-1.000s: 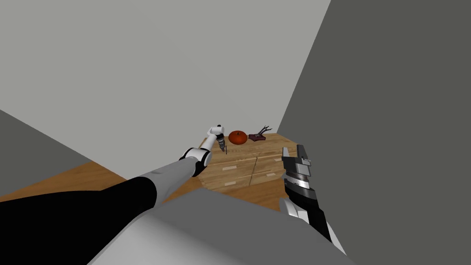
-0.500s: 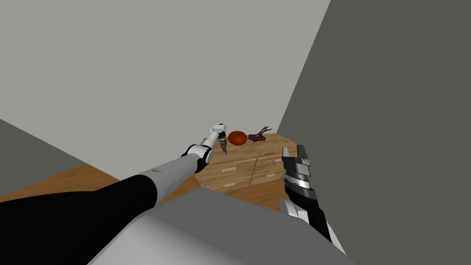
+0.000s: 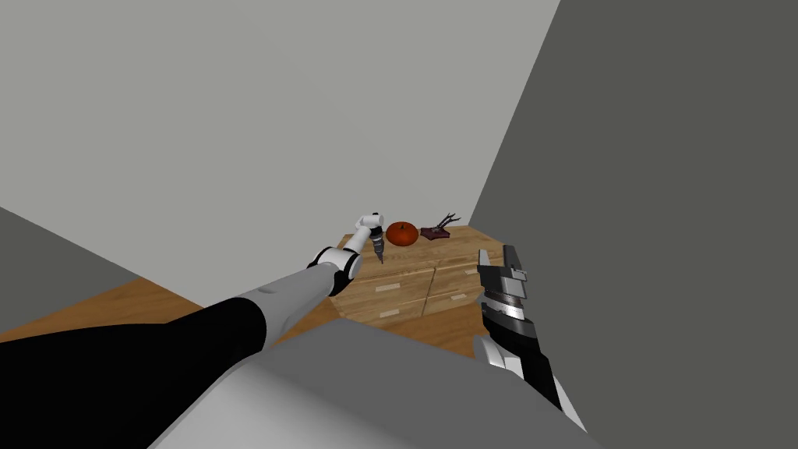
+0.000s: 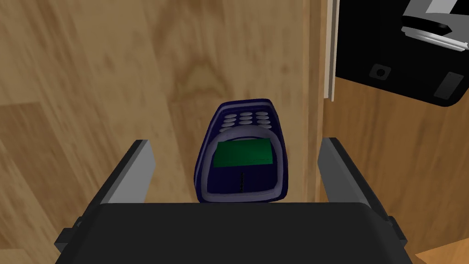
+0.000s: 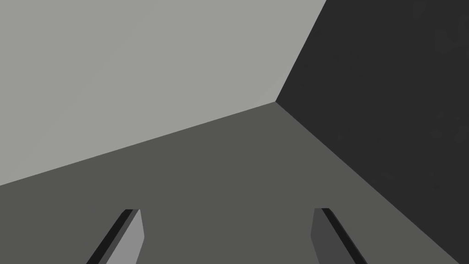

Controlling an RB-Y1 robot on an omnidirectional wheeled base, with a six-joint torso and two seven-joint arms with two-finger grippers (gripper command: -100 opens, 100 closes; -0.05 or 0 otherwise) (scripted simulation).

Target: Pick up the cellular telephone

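Step looks like pre-grasp, with the close not yet made. left gripper [image 4: 234, 141] is out over the top of the wooden dresser [image 3: 405, 284], pointing down, wide open, holding nothing. phone [image 4: 241, 158] lies flat, face up, on the dresser top between the two fingers [image 4: 133, 172], with a clear gap on each side and no contact (dark blue shell, green screen, keypad end pointing away from the gripper body). It sits roughly centred between the fingers, maybe a touch nearer one than the other, and close to the dresser's edge. The screen end runs up to the gripper body in the wrist view, so I can't tell how much height is left. Next move, as I read it: drop the last bit if there is any, keep the long sides of the phone square to the fingers, then close across its width. The shell tapers and looks smooth, so grip around the wider screen part and lift straight up. A skewed close could push it toward the edge. pumpkin [image 3: 402, 233] and a dark red ornament [image 3: 438, 228] sit further along the top, well clear of the grasp. right gripper [image 3: 499, 261] is parked raised near the chest, fingers apart, empty.
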